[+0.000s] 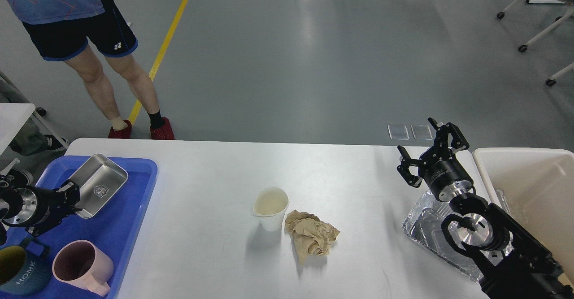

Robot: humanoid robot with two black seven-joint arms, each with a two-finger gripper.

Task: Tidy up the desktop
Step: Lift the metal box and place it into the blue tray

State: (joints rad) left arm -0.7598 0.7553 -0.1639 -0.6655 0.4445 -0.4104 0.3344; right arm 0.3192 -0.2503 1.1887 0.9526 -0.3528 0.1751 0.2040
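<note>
Left gripper (71, 196) gripping near rim of steel tray (97, 184), lowering it into blue tray (134, 209) at far left of desktop (215, 164), likely sorting reusables. Right gripper (432, 158) hanging unclenched, empty, above foil tray (426, 227). Paper cup (271, 208), crumpled napkin (311, 236) waiting mid-desktop, probably bound for beige bin (529, 178).

My left pincer (71, 196) grips a steel tray (98, 184) over the blue bin (130, 227) at the desktop's (215, 254) left edge; my right pincer (432, 153) hovers spread.
</note>
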